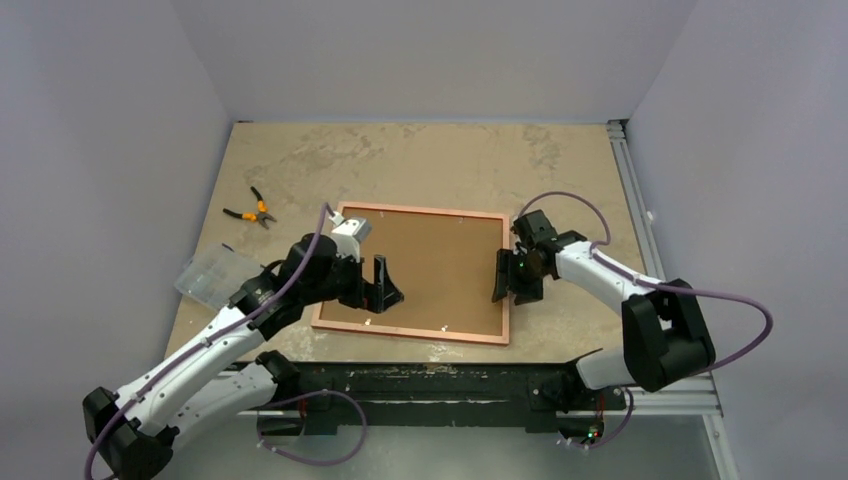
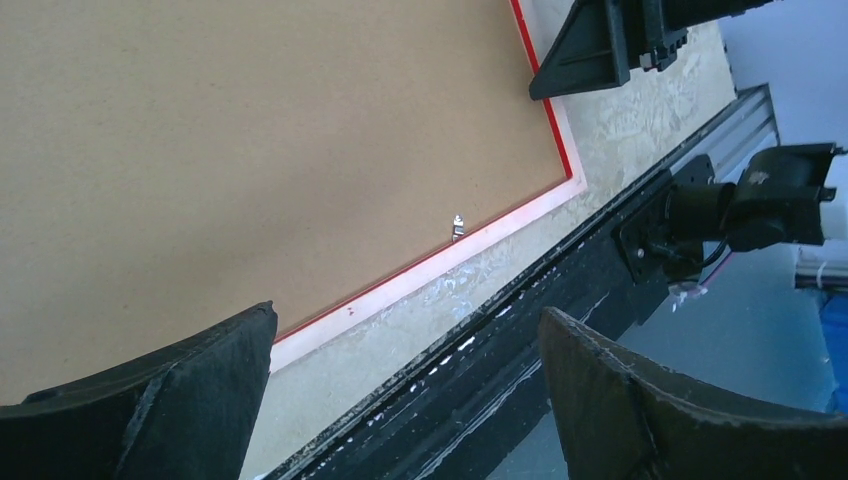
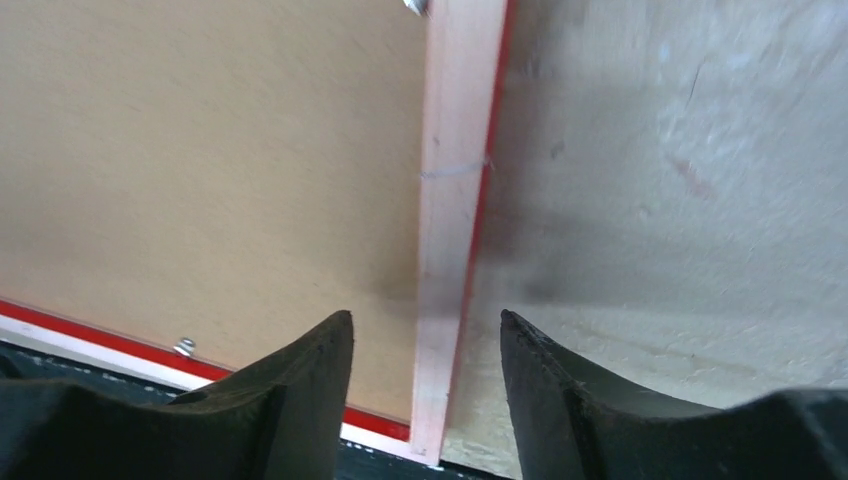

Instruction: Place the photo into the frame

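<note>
The frame [image 1: 430,211] lies face down in the middle of the table, its pale wood back up and a thin red edge showing. A plain brown backing board [image 1: 440,270] fills it. The photo is hidden. My left gripper [image 1: 385,285] hovers open over the board's left part, nothing between its fingers; in the left wrist view [image 2: 408,315] it points past the frame's near rail [image 2: 420,275]. My right gripper [image 1: 503,275] is open and straddles the frame's right rail [image 3: 455,150], with gaps on both sides of the rail between the fingertips [image 3: 425,318].
Orange-handled pliers [image 1: 252,210] lie at the table's far left. A clear plastic sheet [image 1: 215,275] sits at the left edge beside my left arm. A black rail [image 1: 430,380] runs along the near edge. Small metal clips [image 2: 458,226] sit on the frame's inner edge.
</note>
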Tool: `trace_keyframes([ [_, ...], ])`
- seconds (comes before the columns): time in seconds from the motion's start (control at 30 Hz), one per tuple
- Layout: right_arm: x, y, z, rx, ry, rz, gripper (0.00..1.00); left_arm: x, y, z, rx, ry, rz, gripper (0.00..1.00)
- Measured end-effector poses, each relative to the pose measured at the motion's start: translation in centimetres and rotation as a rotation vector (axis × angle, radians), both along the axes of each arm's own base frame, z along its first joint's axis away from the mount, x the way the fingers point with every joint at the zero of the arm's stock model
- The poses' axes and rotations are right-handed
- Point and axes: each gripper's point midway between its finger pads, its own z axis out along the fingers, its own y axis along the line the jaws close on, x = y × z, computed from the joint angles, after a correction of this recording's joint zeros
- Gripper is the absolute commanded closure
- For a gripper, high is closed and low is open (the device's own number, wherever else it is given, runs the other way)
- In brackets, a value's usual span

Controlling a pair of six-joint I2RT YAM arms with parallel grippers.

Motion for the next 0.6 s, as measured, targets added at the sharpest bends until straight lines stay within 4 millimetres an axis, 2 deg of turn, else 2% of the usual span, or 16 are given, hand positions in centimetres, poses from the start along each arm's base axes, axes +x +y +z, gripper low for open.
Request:
trace_keyframes([
  [0.1, -2.0, -0.3, -1.5, -0.019, 0.057, 0.005, 0.55, -0.4, -1.2, -0.6, 0.036, -0.022, -0.055, 0.00],
  [0.13, -2.7, -0.3, -1.9, -0.021, 0.083, 0.005, 0.61, -0.6, -1.5, -0.9, 0.051, -0.031, -0.073, 0.00],
  [0.23, -2.9, 0.2, -2.1, -0.012, 0.084, 0.012, 0.95, -0.9, -2.5, -1.6, 0.106, -0.061, -0.121, 0.00],
  [0.27, -3.0, 0.4, -2.1, -0.006, 0.090, 0.019, 1.00, -1.0, -2.8, -1.7, 0.122, -0.074, -0.134, 0.00],
  [0.47, -3.0, 0.8, -1.6, 0.000, 0.099, 0.016, 1.00, -1.2, -4.7, -2.1, 0.228, -0.196, -0.221, 0.01],
  [0.6, -2.6, 0.6, -1.0, -0.031, 0.105, 0.018, 1.00, -1.5, -5.7, -3.2, 0.328, -0.293, -0.281, 0.02],
])
